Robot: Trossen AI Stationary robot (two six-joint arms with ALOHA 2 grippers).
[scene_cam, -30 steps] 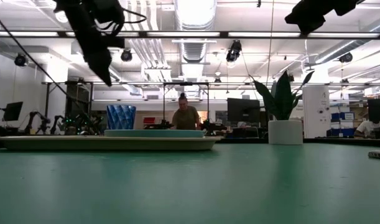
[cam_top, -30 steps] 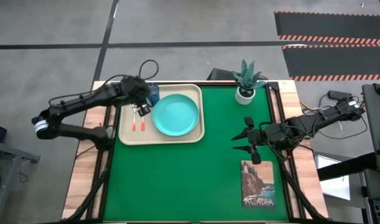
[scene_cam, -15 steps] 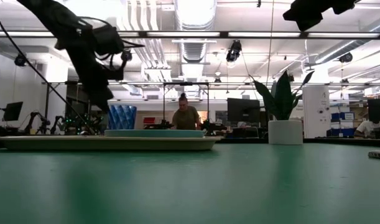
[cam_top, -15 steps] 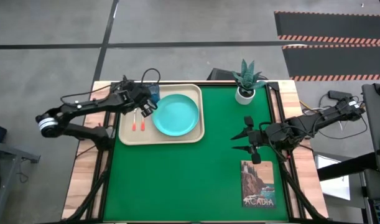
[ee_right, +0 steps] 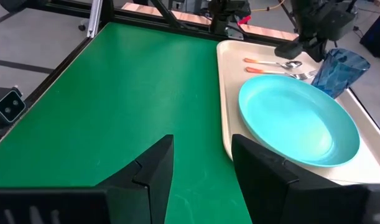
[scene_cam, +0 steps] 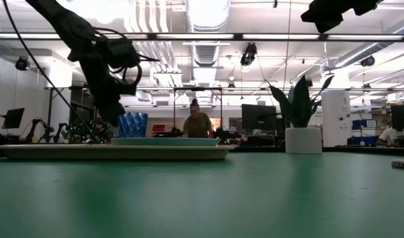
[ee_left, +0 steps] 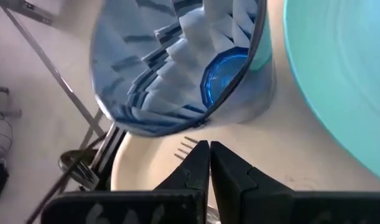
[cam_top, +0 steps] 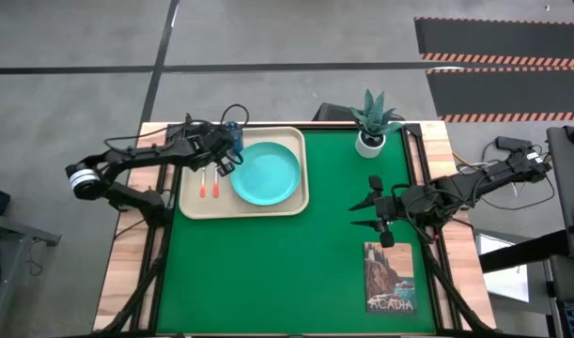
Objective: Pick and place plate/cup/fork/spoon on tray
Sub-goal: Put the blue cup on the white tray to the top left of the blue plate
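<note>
The beige tray [cam_top: 194,202] lies at the table's far left. On it rest the turquoise plate [cam_top: 265,174], the dark-blue cup [cam_top: 233,141] standing at the far corner, and the spoon [ee_right: 273,62] and fork [ee_right: 282,73] side by side, orange handles toward the near edge. My left gripper [cam_top: 224,163] hangs shut just above the tray, between cup [ee_left: 177,68] and plate [ee_left: 339,81], its tips [ee_left: 209,148] over the fork's tines [ee_left: 187,145]. My right gripper [cam_top: 369,212] waits open at the table's right, high over the green mat.
A white pot with a green plant [cam_top: 371,122] stands at the far right. A picture card [cam_top: 390,277] lies near the front right corner. The green mat [cam_top: 268,272] between tray and card is bare. A person [scene_cam: 196,124] stands in the room beyond the table.
My left gripper has sunk toward the tray and drifted a little toward the plate, ending low beside the cup. The cup has shifted slightly toward the far edge; the other things on the tray have stayed where they were.
</note>
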